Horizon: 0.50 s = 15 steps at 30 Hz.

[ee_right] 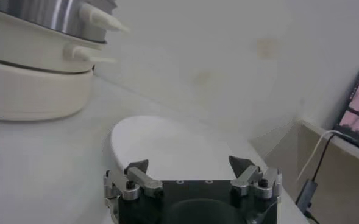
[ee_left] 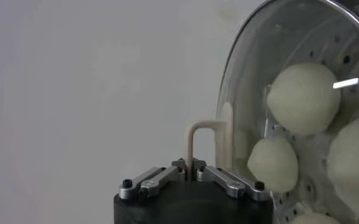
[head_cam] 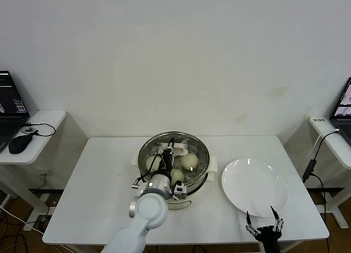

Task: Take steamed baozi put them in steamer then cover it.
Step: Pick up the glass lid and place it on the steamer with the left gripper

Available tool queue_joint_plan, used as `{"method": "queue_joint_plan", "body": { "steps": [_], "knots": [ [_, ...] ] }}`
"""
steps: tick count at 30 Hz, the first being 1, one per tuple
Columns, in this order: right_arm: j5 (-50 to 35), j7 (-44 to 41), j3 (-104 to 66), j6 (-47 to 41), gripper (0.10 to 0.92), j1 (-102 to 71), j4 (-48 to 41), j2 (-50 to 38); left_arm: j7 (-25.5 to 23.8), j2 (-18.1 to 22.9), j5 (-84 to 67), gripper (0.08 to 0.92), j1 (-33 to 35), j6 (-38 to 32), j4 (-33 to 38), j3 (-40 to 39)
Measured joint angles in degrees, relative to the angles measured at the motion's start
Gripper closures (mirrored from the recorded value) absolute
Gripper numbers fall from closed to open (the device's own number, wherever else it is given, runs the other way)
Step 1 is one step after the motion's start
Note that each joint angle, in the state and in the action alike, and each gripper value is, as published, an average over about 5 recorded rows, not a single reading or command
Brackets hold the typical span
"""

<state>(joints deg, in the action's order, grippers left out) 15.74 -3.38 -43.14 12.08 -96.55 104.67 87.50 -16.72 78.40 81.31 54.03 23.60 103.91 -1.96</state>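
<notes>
The left end effector (head_cam: 170, 149) grips the cover's handle (ee_left: 199, 141) over the steamer (head_cam: 201, 154); the right end effector (head_cam: 264, 215) waits, spread wide.

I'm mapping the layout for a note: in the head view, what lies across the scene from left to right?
Black computer mouse → round stainless-steel steamer holding cream-white baozi → flat white round plate → open laptop.

Left gripper (head_cam: 169, 149) and arm are blocking the steamer's (head_cam: 200, 149) near rim and part of its tray in the head view, so only three baozi (head_cam: 190, 162) are showing clearly there. In the left wrist view the picture edge is cropping the steamer and two buns, and the cover's handle (ee_left: 202, 141) is showing only partly, its lower end hidden behind the gripper. Laptop (head_cam: 11, 102) far left of the steamer is running off frame.
</notes>
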Motion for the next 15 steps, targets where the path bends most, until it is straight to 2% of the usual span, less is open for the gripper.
{"method": "queue_joint_plan", "body": {
  "steps": [12, 15],
  "knots": [
    [-0.1, 0.0, 0.2, 0.0, 0.203, 0.0, -0.1, -0.5, 0.6, 1.4, 1.1, 0.867, 0.5, -0.8, -0.9, 0.4],
    [-0.2, 0.0, 0.2, 0.0, 0.203, 0.0, -0.2, -0.6, 0.7, 1.5, 1.2, 0.837, 0.9, -0.9, -0.4, 0.5]
  ]
}}
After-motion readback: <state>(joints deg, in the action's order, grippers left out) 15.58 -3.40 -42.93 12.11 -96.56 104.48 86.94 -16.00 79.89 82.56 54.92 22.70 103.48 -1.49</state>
